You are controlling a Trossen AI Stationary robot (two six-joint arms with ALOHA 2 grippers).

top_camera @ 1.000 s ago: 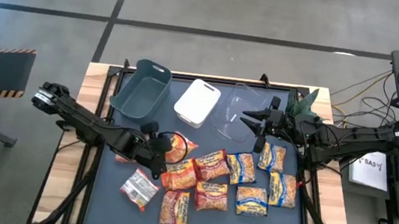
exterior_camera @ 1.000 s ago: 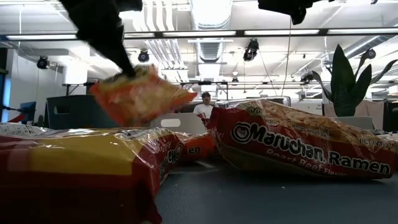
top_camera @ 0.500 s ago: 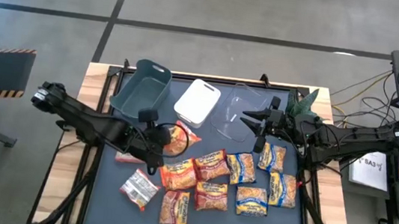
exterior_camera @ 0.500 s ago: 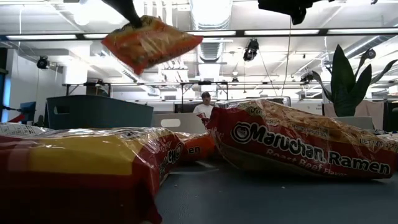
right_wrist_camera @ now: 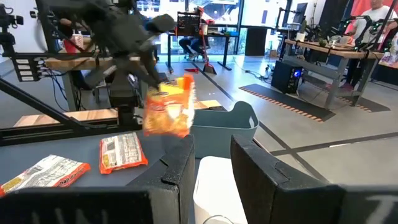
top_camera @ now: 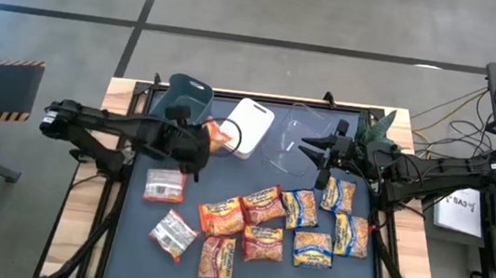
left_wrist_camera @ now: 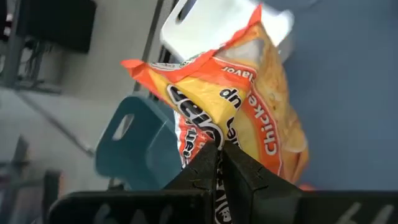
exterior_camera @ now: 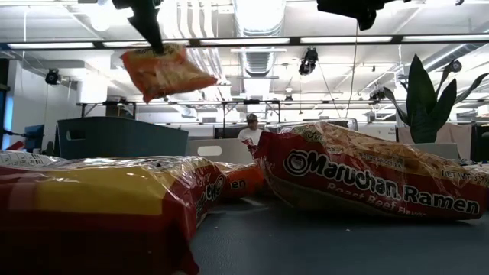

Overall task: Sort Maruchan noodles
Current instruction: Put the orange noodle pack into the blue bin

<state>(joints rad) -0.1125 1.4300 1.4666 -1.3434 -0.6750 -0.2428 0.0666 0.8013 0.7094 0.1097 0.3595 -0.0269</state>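
Note:
My left gripper (top_camera: 203, 140) is shut on an orange-red Maruchan packet (top_camera: 219, 136), held in the air between the grey-green bin (top_camera: 177, 107) and the white bin (top_camera: 247, 125). The low view shows the packet (exterior_camera: 164, 70) high above the table. Several more packets lie flat on the dark mat: orange-red (top_camera: 221, 216), blue-and-yellow (top_camera: 313, 249) and whitish-silver (top_camera: 165, 186). My right gripper (top_camera: 314, 152) waits open over the clear bin (top_camera: 293, 139), touching nothing. My left gripper pinches the orange-red packet by one end (left_wrist_camera: 214, 134) between its two shut fingers (left_wrist_camera: 202, 171). In the low view the fingers (exterior_camera: 150, 27) come from above. The packet hangs tilted below them, lifted clear of the table.
Three bins stand in a row along the far edge of the mat. The packets crowd the middle and right of the mat (top_camera: 127, 214), whose left part holds two whitish-silver ones. A plant (top_camera: 378, 128) stands at the far right corner. People sit in the room beyond the table.
My left gripper has risen and moved from above the packet pile toward the far edge, to the gap between the grey-green and white bins. It has stayed shut on the orange-red packet, which has swung and turned while hanging clear of the table.

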